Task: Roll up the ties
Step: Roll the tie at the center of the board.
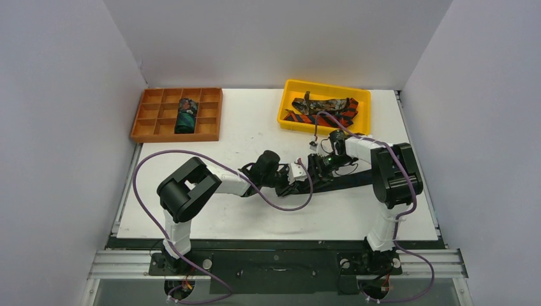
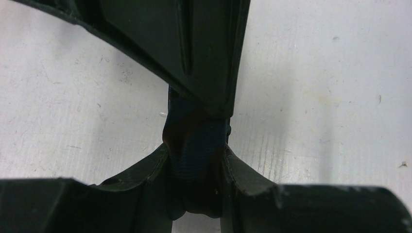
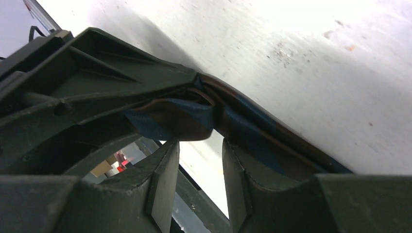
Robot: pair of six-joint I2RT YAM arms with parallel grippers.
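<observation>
Four ties: one navy tie (image 1: 348, 181) at centre, pinched by left gripper (image 2: 194, 165), right gripper (image 3: 197, 145) parted against it; striped tie (image 1: 306, 119) and brown tie (image 1: 325, 104) in yellow bin (image 1: 288, 95), upper right; teal roll (image 1: 186, 115) in orange tray (image 1: 143, 121), upper left.

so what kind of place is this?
Probably a lab robot cell: a white table boxed in by plain walls, an aluminium rail along its near edge, an orange divided tray and yellow bin.

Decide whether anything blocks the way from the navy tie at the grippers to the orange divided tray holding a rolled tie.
Nothing visible does. No loose object lies on the table between the navy tie and the orange divided tray; only the left arm's purple cable arcs across that stretch.
</observation>
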